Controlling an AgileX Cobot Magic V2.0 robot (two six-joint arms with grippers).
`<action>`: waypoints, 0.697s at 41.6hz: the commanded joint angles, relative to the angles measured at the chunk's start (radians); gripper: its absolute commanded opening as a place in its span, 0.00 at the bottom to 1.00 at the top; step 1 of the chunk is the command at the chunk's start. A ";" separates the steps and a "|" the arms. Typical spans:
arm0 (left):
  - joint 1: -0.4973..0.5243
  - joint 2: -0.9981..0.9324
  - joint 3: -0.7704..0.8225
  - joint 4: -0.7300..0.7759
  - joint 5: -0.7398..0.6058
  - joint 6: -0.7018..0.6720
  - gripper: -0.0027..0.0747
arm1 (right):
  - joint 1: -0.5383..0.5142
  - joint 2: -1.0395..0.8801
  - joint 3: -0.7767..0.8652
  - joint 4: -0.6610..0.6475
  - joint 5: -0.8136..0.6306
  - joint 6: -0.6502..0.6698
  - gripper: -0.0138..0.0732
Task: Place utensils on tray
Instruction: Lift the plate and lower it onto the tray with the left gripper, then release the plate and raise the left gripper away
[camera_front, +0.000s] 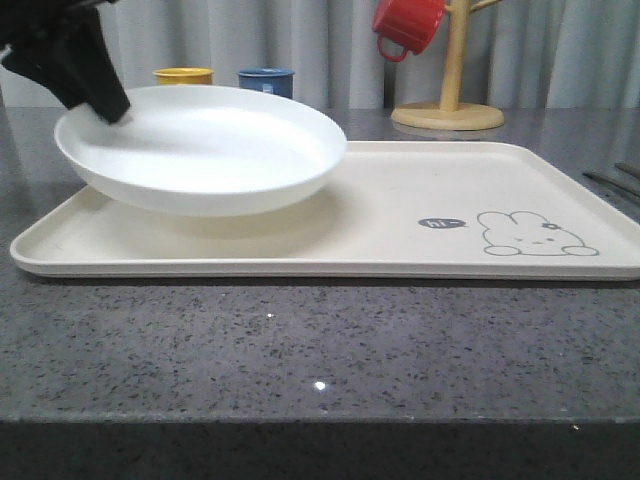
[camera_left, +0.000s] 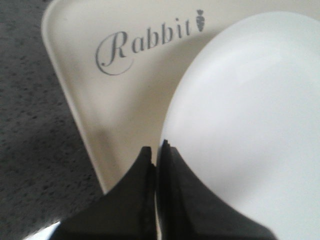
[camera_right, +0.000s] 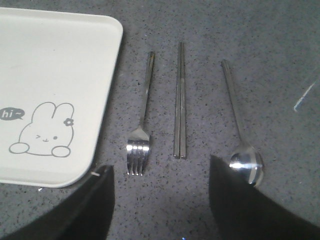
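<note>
Utensils of slim shiny silver metal are lying side by side on the dark speckled stone countertop (camera_right: 280, 55), just beside the tray's short edge and off it: a four-tined fork (camera_right: 141, 125) nearest the tray, a pair of flat chopsticks (camera_right: 180, 100) touching each other in the middle, and an oval-bowled spoon (camera_right: 241, 130) farthest out, all roughly parallel with bare counter showing between them. The large cream rectangular tray (camera_front: 420, 200) with rounded corners and a low raised rim is sitting flat on the counter, its grey rabbit drawing (camera_front: 535, 235) at the end near the cutlery and the "Rabbit" script (camera_left: 145, 47) at the other. A round white plate (camera_front: 200, 145), smooth and shallow, is hanging tilted above the left half of the tray. The left gripper (camera_left: 156, 155) is pinching the plate's rim, black jaws closed tight on the thin edge. The right gripper (camera_right: 160, 200) is hovering over the cutlery with its jaws spread wide and holding nothing, the fork and chopstick ends lying between its fingers. The tray's right half is lying bare around the rabbit. Behind the tray are standing a yellow cup (camera_front: 183, 76), a blue cup (camera_front: 266, 80), and a wooden mug tree (camera_front: 452, 90) carrying a red mug (camera_front: 408, 25), all before a pale curtain (camera_front: 320, 45).
</note>
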 joint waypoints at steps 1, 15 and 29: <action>-0.024 0.001 -0.035 -0.035 -0.067 -0.002 0.01 | -0.006 0.010 -0.033 -0.001 -0.061 -0.001 0.67; -0.024 0.063 -0.038 -0.033 -0.100 -0.002 0.27 | -0.006 0.010 -0.033 -0.001 -0.061 -0.001 0.67; -0.032 -0.043 -0.102 0.062 -0.050 -0.002 0.61 | -0.006 0.010 -0.033 -0.001 -0.061 -0.001 0.67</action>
